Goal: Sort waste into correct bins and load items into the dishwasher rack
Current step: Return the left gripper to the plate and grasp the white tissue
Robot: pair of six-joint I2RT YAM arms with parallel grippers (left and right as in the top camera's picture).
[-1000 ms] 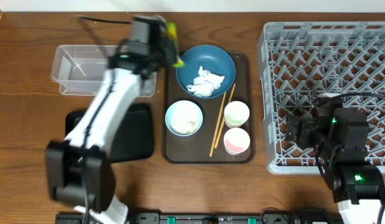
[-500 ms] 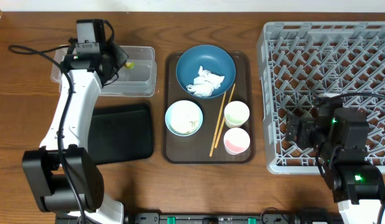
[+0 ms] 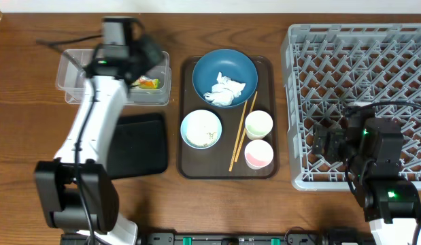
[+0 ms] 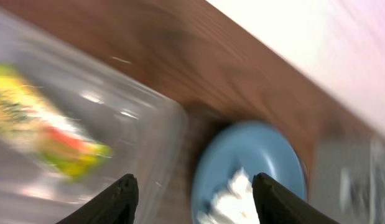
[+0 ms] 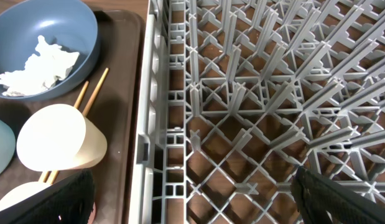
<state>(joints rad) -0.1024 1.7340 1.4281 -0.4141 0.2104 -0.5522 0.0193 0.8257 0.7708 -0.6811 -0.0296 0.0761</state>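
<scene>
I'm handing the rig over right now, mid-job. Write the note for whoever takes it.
Left tool: open, empty, above the right end of the clear tub.
Right tool: open, empty, over the rack.
Done: snack wrapper lies in the tub.
Left: tissues on the blue plate and rice scraps in the light-blue bowl need binning. Plate, bowl, cups and chopsticks sit on the brown tray, none racked yet. Black tray shows no waste.
</scene>
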